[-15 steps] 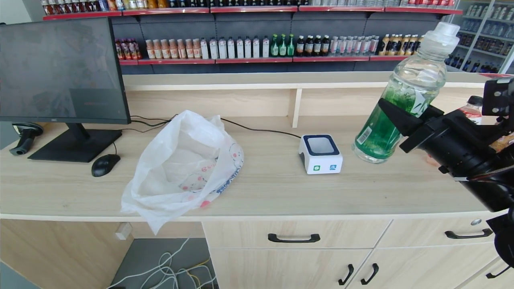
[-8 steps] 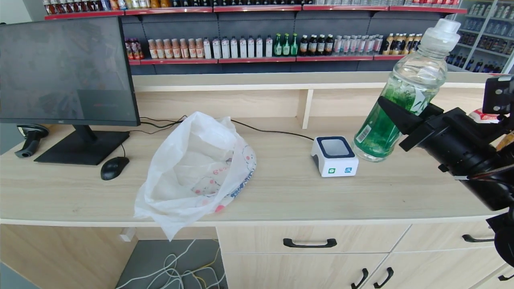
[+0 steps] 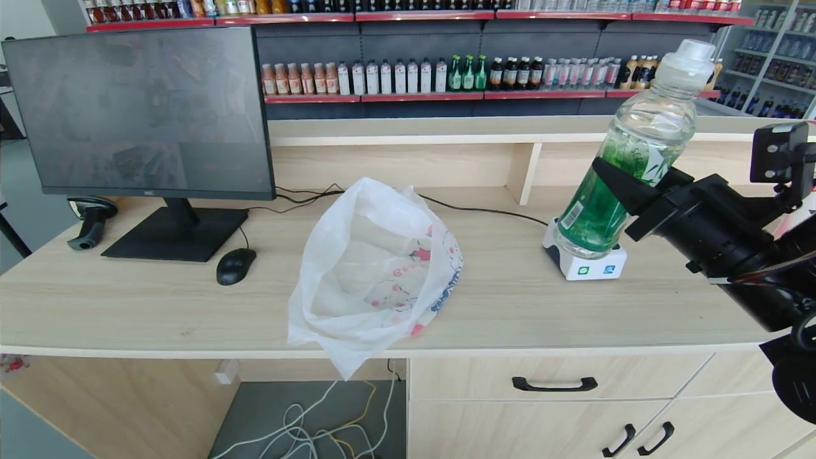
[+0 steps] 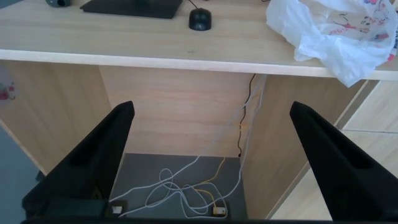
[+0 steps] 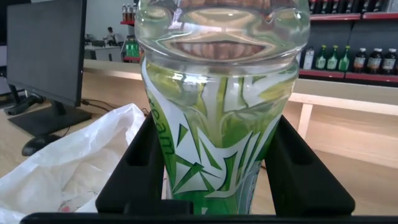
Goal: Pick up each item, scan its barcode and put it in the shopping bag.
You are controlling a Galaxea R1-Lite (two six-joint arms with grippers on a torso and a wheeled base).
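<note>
While clamping the green bottle (image 3: 628, 159) round its middle in the right gripper (image 3: 628, 191), holding it tilted, cap up, base right over the white scanner (image 3: 586, 260) on the counter (image 3: 159, 299); cannot tell whether touching or just above. Barcode (image 3: 572, 215) low on the label, facing sideways rather than down at the scanner window, so probably needs turning before a read. Judged as carrying this item left past the scanner: picked up, not yet bagged. Shopping bag (image 3: 376, 255) slumped and open on the counter between scanner and mouse (image 3: 236, 266), apart from the bottle; nothing solid seen through the plastic, so likely nothing bagged so far. Left gripper (image 4: 212, 112) low in front of the counter, fingers spread wide, holding nothing. Left to do: get the scan, carry across to the bag, drop in, then deal with any further items.
</note>
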